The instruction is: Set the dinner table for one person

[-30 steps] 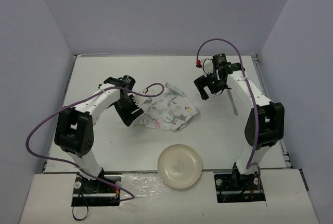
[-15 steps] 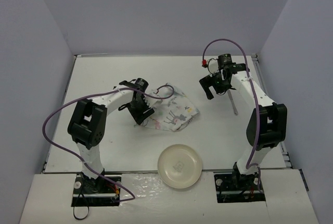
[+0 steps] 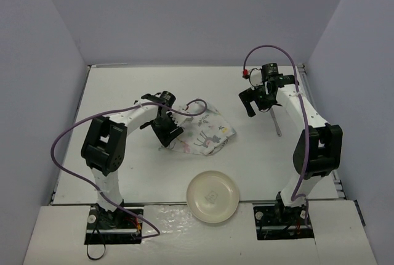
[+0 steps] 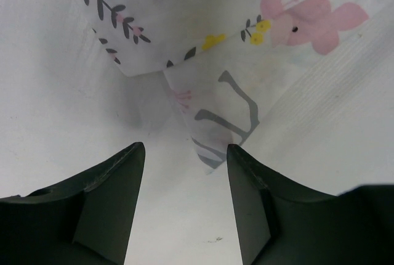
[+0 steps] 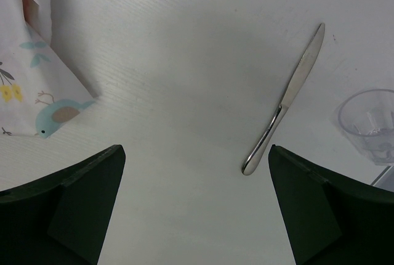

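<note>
Matt dinner table [image 3: 123, 86] + cloth mat [image 3: 203, 132]

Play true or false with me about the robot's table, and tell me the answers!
1. The plate sits on the patterned cloth. False: it lies on the bare dinner table, apart from the cloth.
2. The knife lies flat on the table. True.
3. The right fingers hold the knife. False: they are open and empty.
4. The left fingers are open over a corner of the cloth. True.
5. A clear glass stands beside the knife. True.
</note>
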Motion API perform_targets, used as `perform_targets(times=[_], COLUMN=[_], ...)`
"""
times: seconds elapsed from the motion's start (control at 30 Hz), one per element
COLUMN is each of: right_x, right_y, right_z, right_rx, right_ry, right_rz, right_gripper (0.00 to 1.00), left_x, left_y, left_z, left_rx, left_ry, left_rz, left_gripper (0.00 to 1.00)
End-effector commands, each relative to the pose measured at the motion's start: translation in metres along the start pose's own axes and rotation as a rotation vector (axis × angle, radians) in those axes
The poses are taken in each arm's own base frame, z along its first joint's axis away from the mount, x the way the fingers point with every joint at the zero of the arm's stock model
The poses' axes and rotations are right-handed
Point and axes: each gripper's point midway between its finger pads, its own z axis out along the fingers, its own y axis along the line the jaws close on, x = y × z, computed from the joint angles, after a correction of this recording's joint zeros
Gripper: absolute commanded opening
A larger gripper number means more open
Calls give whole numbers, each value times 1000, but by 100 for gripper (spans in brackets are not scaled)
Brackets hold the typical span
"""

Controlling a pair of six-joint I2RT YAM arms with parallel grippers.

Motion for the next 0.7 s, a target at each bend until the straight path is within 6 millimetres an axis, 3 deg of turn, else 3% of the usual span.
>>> perform_targets(times=[0.0,0.33,0.67], right_x=[-8,-5,-4], right_y=[-3,0,0], right_z=[-15,-15,-15], right_rx=[13,4,8], right_ry=[-43,-41,-39], right_rz=[-7,-4,1], right_gripper=[100,100,100], left_x=[5,23,12], left_y=[-10,-18,-2], left_z=[-30,-10,4], left_rx=[-6,40,-14], left_ry=[-25,30,8], left_rz=[53,41,12], left_gripper=[53,53,49])
